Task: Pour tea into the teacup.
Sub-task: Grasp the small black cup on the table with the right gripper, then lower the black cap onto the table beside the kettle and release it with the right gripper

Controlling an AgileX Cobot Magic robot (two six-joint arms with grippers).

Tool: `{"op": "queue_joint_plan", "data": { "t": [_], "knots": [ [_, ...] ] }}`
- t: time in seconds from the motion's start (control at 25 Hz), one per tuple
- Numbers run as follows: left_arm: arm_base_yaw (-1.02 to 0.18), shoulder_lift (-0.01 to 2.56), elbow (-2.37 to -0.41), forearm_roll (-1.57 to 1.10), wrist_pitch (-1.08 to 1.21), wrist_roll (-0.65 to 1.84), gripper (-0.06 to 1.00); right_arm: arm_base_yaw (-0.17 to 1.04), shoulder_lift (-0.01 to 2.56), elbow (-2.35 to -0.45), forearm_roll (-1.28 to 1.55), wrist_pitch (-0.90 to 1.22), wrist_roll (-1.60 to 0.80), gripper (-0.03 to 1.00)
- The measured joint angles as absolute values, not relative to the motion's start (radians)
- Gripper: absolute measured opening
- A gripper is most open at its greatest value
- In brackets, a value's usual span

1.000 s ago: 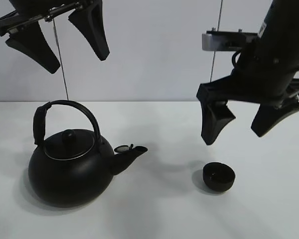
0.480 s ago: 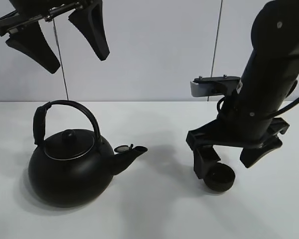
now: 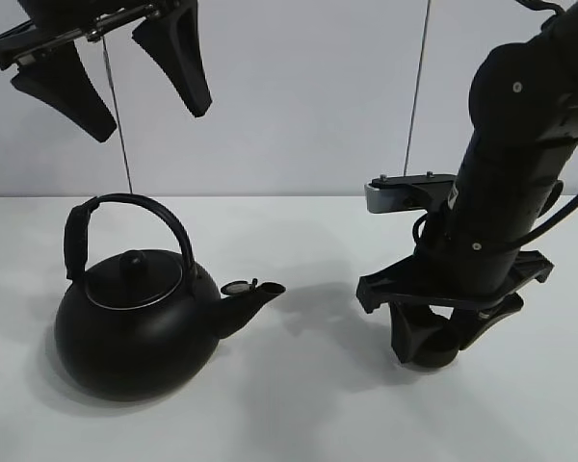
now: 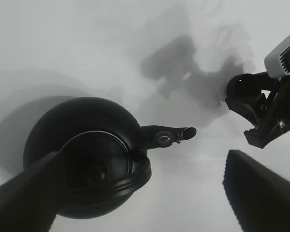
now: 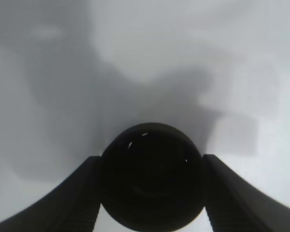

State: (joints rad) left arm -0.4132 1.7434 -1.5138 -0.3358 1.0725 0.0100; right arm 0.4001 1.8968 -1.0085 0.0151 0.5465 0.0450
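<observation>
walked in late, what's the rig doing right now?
The right gripper is down at the table with its fingers on either side of the teacup. In the right wrist view they look pressed against its sides, so it seems to be gripping the cup. The left gripper hangs open, high above the kettle. The kettle sits untouched on the table, spout toward the cup. No pouring yet.
</observation>
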Motion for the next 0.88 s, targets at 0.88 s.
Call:
{"op": "queue_joint_plan", "data": {
  "t": [0.88],
  "knots": [
    [-0.413,1.743,-1.514,-0.336,1.070,0.011,0.64,0.552,1.875,-1.159,0.098,0.658,-0.032,0.40]
  ]
}}
